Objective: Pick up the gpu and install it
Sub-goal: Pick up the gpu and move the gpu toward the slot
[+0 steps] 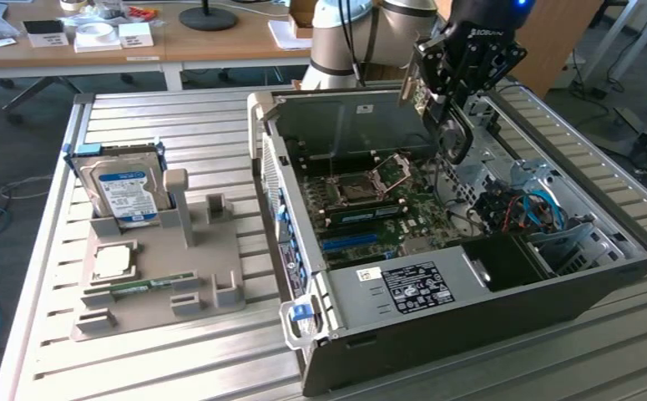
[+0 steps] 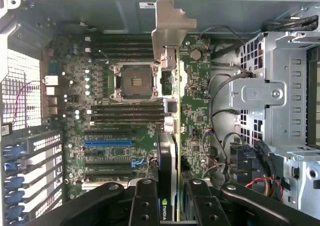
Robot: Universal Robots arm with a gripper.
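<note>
Hand [image 2: 171, 191] is clamped on the gpu [image 2: 169, 136], one finger on each flat face, so the card hangs edge-on with its silvery bracket [image 2: 172, 21] at the far end. It's up in the air over the open case [image 1: 435, 309], not seated in anything. Straight below is the board [image 2: 200, 116], with one bare socket [image 2: 135, 78] beside the card's line.

The case lies on its side on a slatted metal desk [image 1: 167, 113]. On the exterior view's left, well apart from the case, there's one grey tray [image 1: 217, 255]. It holds one hard drive [image 1: 123, 188] standing upright, one chip [image 1: 113, 261] lying flat and one memory stick [image 1: 145, 286] on its edge.

Room-wise: a wooden desk [image 1: 189, 42] behind with some small boxes on it, and loose cables on the grey floor [image 1: 0, 167].
</note>
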